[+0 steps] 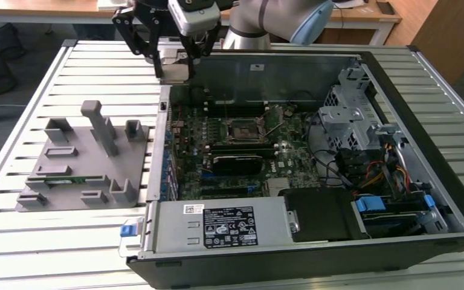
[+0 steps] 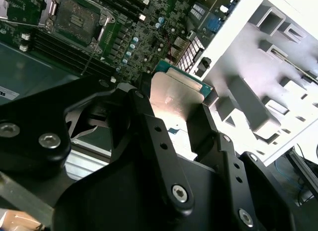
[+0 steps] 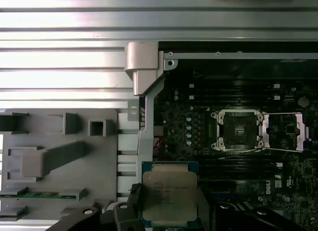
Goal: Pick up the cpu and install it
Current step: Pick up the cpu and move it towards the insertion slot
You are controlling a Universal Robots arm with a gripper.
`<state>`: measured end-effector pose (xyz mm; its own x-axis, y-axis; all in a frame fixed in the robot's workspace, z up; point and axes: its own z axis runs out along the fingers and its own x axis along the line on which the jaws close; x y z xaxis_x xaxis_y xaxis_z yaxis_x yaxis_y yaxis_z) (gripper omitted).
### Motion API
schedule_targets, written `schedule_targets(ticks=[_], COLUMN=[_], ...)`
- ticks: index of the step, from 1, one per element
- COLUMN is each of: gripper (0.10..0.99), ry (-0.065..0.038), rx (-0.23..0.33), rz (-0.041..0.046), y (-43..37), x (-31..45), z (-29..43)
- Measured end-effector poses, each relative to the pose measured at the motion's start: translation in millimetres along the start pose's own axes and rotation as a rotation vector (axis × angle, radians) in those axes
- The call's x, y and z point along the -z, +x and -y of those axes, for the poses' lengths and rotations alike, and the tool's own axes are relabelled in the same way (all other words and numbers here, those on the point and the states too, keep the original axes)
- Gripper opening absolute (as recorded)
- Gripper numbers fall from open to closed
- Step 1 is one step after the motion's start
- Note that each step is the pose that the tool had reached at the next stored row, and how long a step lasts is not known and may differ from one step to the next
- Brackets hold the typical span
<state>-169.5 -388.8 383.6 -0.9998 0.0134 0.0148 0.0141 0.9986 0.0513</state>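
Note:
The cpu (image 3: 169, 193), a small square chip with a silvery top and a green rim, is clamped between my black fingers (image 2: 144, 121). In the exterior view my gripper (image 1: 176, 63) hangs with the cpu (image 1: 176, 62) above the far corner of the open computer case, on the exterior view's left, well above the board. The motherboard's socket (image 1: 244, 130) lies in the middle of the board with its metal frame swung open (image 3: 237, 130). In the second wrist view the cpu (image 2: 176, 97) sits between the fingers, with the socket (image 2: 77, 17) some way off.
The black computer case (image 1: 425, 241) lies open on a slatted metal table (image 1: 38, 235). A grey fixture (image 1: 83, 160) with posts and slots stands beside the case on the exterior view's left and holds a green memory stick (image 1: 67, 179). Drive cages and cables (image 1: 369, 151) fill the case's other side.

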Motion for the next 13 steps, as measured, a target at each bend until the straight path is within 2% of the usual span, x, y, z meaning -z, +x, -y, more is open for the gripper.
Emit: schedule_targets(ticks=[13], gripper=[0.533], ry=[0.0], rx=[0.0], rz=[0.0], y=[-14.4], x=[0.1], z=[-0.2])
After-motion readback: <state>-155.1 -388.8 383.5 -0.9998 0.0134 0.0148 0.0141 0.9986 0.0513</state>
